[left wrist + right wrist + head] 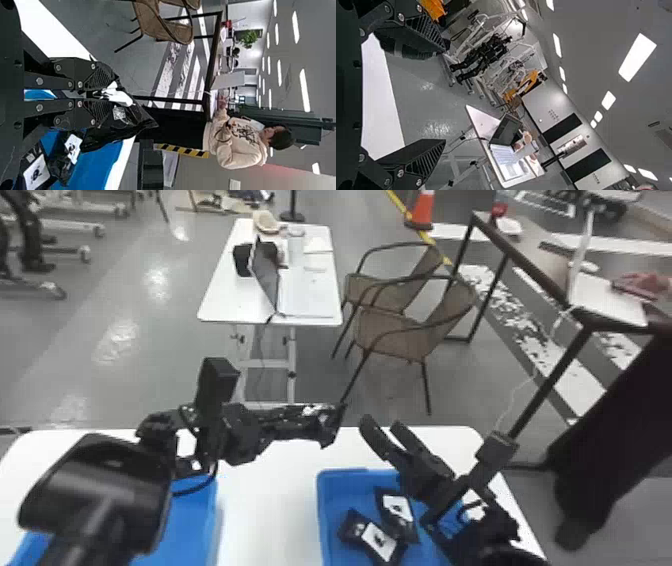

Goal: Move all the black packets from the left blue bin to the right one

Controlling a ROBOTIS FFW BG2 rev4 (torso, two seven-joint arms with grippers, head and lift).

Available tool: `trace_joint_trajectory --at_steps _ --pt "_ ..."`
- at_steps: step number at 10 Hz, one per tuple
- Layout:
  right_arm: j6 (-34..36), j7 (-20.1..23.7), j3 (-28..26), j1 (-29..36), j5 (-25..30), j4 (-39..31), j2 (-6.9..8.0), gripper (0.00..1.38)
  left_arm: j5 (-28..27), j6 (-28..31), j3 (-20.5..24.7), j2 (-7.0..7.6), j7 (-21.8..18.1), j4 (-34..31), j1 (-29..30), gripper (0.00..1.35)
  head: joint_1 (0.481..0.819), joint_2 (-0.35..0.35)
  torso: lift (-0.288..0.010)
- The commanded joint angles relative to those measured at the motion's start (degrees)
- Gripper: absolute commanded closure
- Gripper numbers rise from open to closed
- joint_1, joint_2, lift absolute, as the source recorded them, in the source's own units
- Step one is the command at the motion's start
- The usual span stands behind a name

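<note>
Packet point(130, 120), black film with a white patch, pinched firmly in left pincer point(310, 427). Fingers close together on it, loose film spreading out past the tips in left wrist view. Position in head view: up above the counter point(270, 495), roughly between both bins, toward the counter's far edge. Left arm point(100, 490) in from the bottom left, passing over left blue bin point(190, 525) and covering much of it. Bare blue showing beside the arm; rest of the contents hidden, count impossible to tell. Right pincer point(383, 423) wide and empty, fingers well parted in right wrist view, floor and white counter visible through the gap. Held over the far side of right blue bin point(324, 510), tips pointing away past the bin's far wall, near left pincer but apart from it. Right arm point(480, 510) in from the bottom right, across part of the same bin. Inside right blue bin, two more black packets, each with a white label and dark mark: one farther back point(398, 510), one nearer point(378, 541), lying close together; whether overlapping, cannot tell. Beyond the counter, two brown chairs point(395, 335), a white table point(220, 300) with an open laptop point(265, 272), an orange cone point(423, 210).
</note>
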Motion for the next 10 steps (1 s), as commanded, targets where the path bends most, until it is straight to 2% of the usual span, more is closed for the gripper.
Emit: trace_joint_trajectory --at_steps 1,7,8,9,10 --pt "-2.75 -0.01 1.78 -1.74 -0.14 1.22 0.23 0.21 0.11 -0.88 -2.12 -0.51 -0.02 2.58 -2.18 1.08 0.695 -0.168 0.0" --pt "-2.31 -0.09 4.59 -3.67 -0.49 2.1 0.23 0.23 0.64 -2.38 -4.32 -1.74 0.68 5.13 -4.55 1.08 0.695 -0.17 0.0" --pt "-1.87 -0.09 5.29 -4.11 -0.93 2.27 0.23 0.36 1.08 -2.64 -4.58 -1.92 0.77 5.74 -4.82 1.08 0.695 -0.168 0.0" --pt "-1.16 -0.01 5.99 -4.37 -1.46 2.54 0.23 0.61 1.17 -2.82 -4.76 -2.01 0.94 5.83 -4.99 1.08 0.695 -0.166 0.0" --pt "-0.72 -0.09 6.35 -4.46 -1.81 2.8 0.23 0.69 1.43 -2.9 -4.93 -2.1 0.94 6.0 -5.17 1.08 0.695 -0.16 0.0"
